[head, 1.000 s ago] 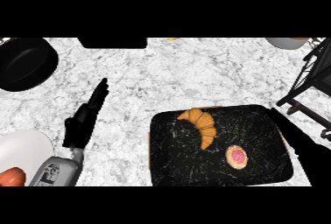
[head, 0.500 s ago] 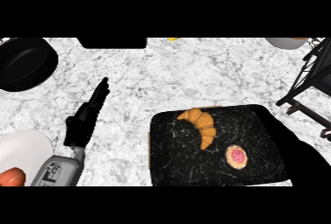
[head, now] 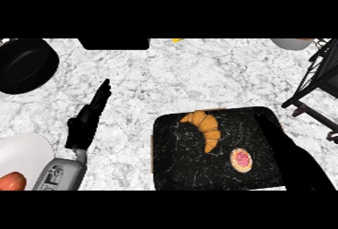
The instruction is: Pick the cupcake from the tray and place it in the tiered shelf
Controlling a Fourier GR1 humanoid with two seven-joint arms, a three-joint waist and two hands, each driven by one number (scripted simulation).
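Note:
The cupcake (head: pixel 242 159), small and round with a pink top, lies on the black tray (head: pixel 178 165) at the lower right. My right hand (head: pixel 298 162) reaches in from the lower right over the tray's right side, fingers straight, just right of the cupcake and apart from it. My left hand (head: pixel 87 123) rests open at the left, fingers pointing up, away from the tray. The tiered shelf (head: pixel 318 76), a black frame, stands at the right edge, only partly in view.
A croissant (head: pixel 206 127) lies on the tray up and left of the cupcake. A black pan (head: pixel 23 65) sits at the top left. A white plate (head: pixel 20 150) holding a reddish item (head: pixel 10 181) is at the lower left. A bowl (head: pixel 290 43) shows at the top right.
My right hand has crept a little further left over the tray's right side. The left hand, cupcake and croissant have not moved.

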